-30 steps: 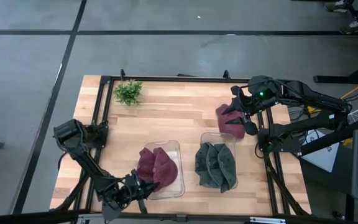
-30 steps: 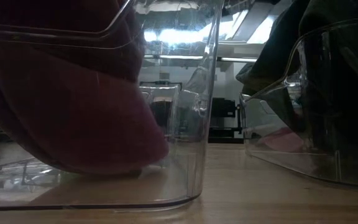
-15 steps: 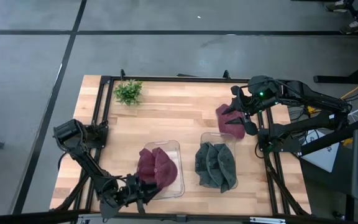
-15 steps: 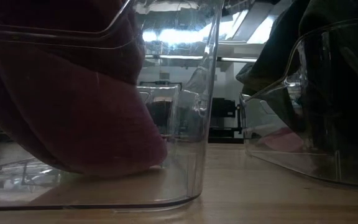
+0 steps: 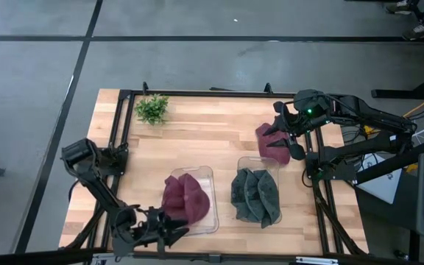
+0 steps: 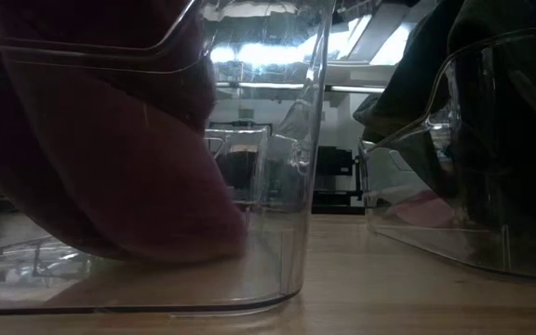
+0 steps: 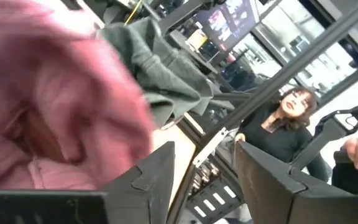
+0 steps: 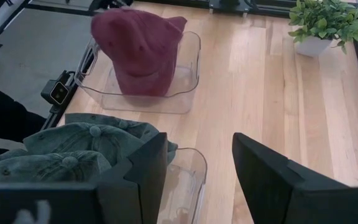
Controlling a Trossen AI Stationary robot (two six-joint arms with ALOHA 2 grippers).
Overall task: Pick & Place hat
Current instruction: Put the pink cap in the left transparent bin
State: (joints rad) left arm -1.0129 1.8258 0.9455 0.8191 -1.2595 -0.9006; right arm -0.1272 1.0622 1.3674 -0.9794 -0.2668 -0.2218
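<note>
Grey concrete floor [image 5: 197,66] (dark seam lines) surrounds the table.

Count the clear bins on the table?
2. The left clear bin holds maroon hats; the right clear bin holds grey-green hats, beside the first at the front.

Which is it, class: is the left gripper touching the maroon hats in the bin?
Apart. The high view shows the left gripper, fingers spread, just off the clear bin holding the maroon hats.

Two dark, jointed arms are seen. A small green light is shown on the right arm [image 5: 309,112]. Each tool [image 8: 194,180] is formed of two flat black fingers.
</note>
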